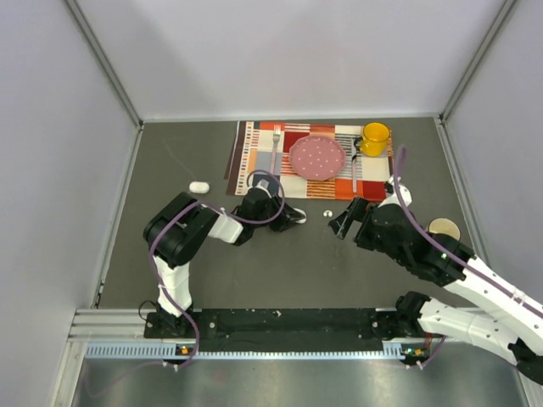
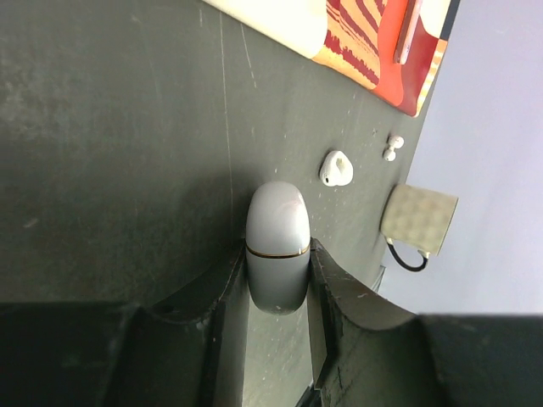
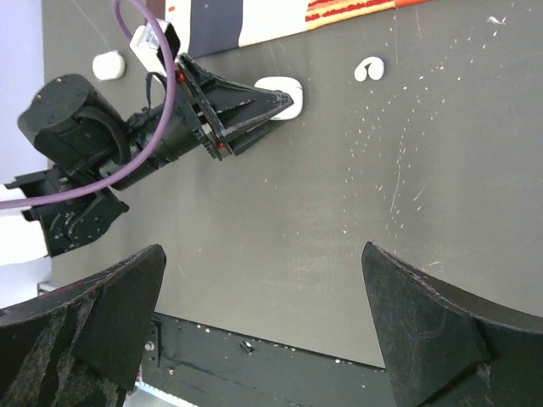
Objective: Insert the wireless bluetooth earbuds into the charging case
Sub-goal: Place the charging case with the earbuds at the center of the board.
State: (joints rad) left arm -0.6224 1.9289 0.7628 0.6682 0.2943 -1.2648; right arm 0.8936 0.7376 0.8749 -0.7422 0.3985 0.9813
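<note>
A white pebble-shaped charging case (image 2: 277, 233) with a thin gold seam lies closed on the dark table, and my left gripper (image 2: 277, 270) is shut on its sides. From above, the same case (image 1: 295, 214) shows at the tip of the left gripper (image 1: 288, 214). One white earbud (image 2: 336, 168) lies just beyond the case, and a second, smaller earbud (image 2: 392, 148) sits farther off. My right gripper (image 1: 346, 219) hangs open and empty beside the near earbud (image 1: 328, 214). In the right wrist view that right gripper (image 3: 261, 250) stands wide over bare table, with the held case (image 3: 280, 91) and earbud (image 3: 369, 68) ahead.
A second white case (image 1: 198, 186) lies at the left. A striped placemat (image 1: 252, 161) at the back carries a pink plate (image 1: 317, 157), fork (image 1: 276, 148), spoon (image 1: 355, 170) and yellow mug (image 1: 374, 137). A beige speaker (image 1: 444, 229) sits by the right arm.
</note>
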